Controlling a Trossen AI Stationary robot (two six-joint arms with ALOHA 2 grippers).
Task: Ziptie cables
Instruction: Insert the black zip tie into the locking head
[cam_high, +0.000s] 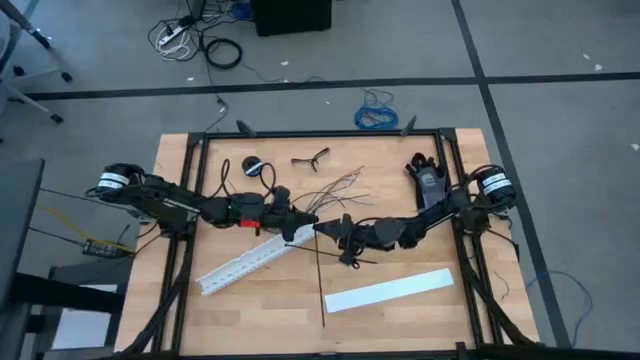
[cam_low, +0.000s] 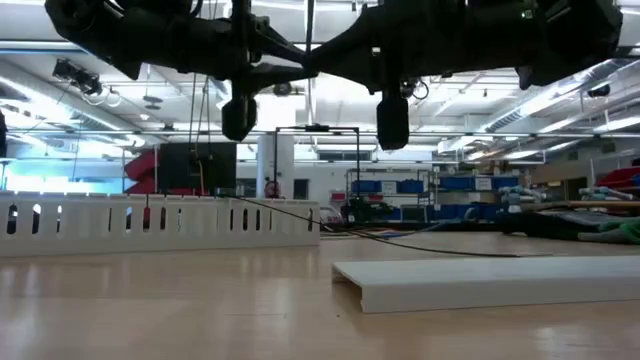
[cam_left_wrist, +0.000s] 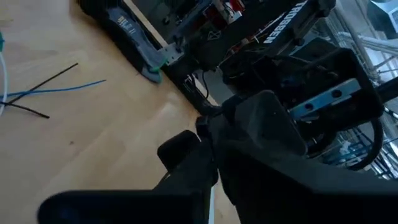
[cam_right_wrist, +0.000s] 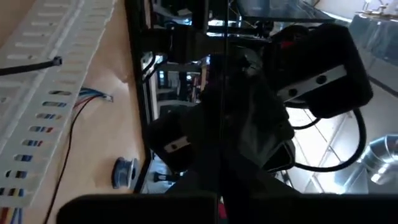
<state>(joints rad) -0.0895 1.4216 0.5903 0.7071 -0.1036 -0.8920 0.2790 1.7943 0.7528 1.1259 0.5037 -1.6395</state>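
- High view: both arms reach to the table's middle, the left gripper (cam_high: 293, 222) and right gripper (cam_high: 335, 229) nearly tip to tip, likely so the two can work one tie between them.
- A thin black ziptie (cam_high: 318, 278) runs from the meeting point toward the near table edge; it appears held there, but which gripper pinches it I cannot tell.
- Whether either gripper's fingers are spread or pressed together cannot be told; the wrist views are blocked by the other arm's body.
- The cables (cam_high: 338, 184) lie fanned loose on the wood just beyond the grippers, apart from both, not yet bundled.
- The slotted strip (cam_high: 245, 265) lies slantwise under the left arm; its flat cover (cam_high: 388, 290) lies apart, nearer the right arm, leaving the strip open.
- Judgement: the tie is being prepared before the cables are gathered.
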